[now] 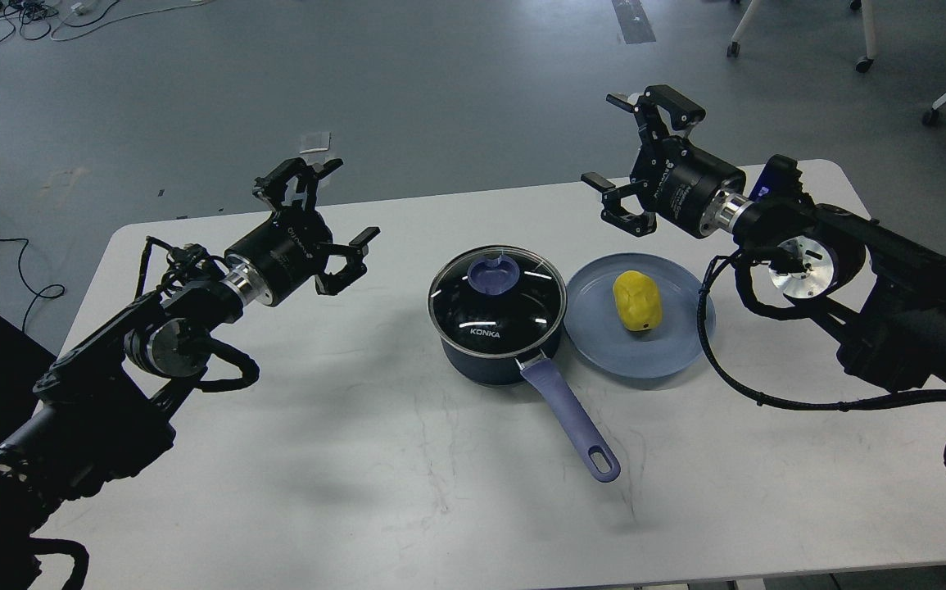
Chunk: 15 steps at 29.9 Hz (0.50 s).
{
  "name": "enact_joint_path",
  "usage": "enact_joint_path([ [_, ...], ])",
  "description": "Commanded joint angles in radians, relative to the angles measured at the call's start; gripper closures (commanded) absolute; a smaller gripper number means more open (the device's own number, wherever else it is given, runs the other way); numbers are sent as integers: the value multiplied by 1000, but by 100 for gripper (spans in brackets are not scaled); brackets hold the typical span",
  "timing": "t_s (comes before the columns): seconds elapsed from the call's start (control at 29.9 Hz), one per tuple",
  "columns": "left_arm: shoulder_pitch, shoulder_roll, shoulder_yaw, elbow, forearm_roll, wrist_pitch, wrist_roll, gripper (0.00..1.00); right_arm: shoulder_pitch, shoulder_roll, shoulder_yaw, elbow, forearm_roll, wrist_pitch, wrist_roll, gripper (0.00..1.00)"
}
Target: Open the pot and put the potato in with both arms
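The dark navy pot [493,348] stands at the table's middle, its clear glass lid [495,293] with a blue knob resting on it. Its lavender handle [569,418] points toward the near right. Just right of it, the yellow potato [637,301] lies on a light-blue plate [595,328]. My left gripper [333,217] hovers open to the left of the pot, holding nothing. My right gripper [632,147] is open and empty, raised above the table's far edge behind the plate.
The white table [374,459] carries only the pot and the plate. Beyond it lies grey floor with cables at the far left and chair legs at the far right. A dark box sits off the table's left edge.
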Motion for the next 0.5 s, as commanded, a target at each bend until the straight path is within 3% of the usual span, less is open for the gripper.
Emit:
enact_joint_path([
  [0.0,0,-2,-2,-3,0,5,-3,2,3,1,-7,-3,-2,6,0,0],
  [0.47,-3,-18,-5,0,-2,21,-2,2,25,1,-7,-15,-2,-27,1,0],
])
